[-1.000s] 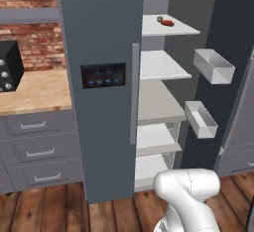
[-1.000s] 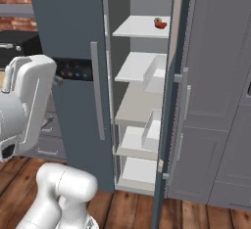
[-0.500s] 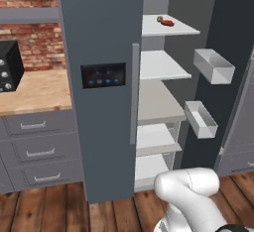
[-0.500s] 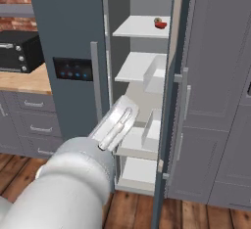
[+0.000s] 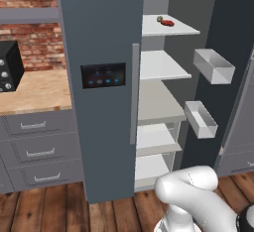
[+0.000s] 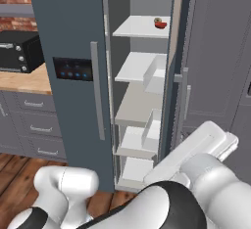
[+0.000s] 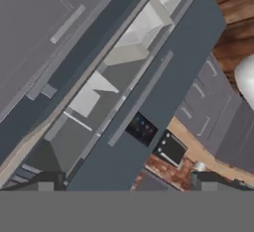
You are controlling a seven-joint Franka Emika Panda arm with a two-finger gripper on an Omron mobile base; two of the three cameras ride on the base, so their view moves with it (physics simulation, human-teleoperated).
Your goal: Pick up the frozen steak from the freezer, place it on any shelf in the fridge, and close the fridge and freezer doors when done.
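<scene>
Arm swung right | steak point(image 5: 167, 23) on top fridge shelf point(image 5: 176, 28) | wood floor point(image 5: 59, 208) | gripper point(image 7: 126, 180) spread unclear

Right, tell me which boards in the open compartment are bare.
The second board, the wide grey one beneath it and the two lowest look bare. The top board carries the frozen steak and a small olive ball near its back, its front free.

The fridge point(image 5: 158, 102) stood open between the shut panel door point(image 5: 99, 77) and its swung-out door, whose two white bins point(image 5: 213, 65) narrowed the way in.
</scene>
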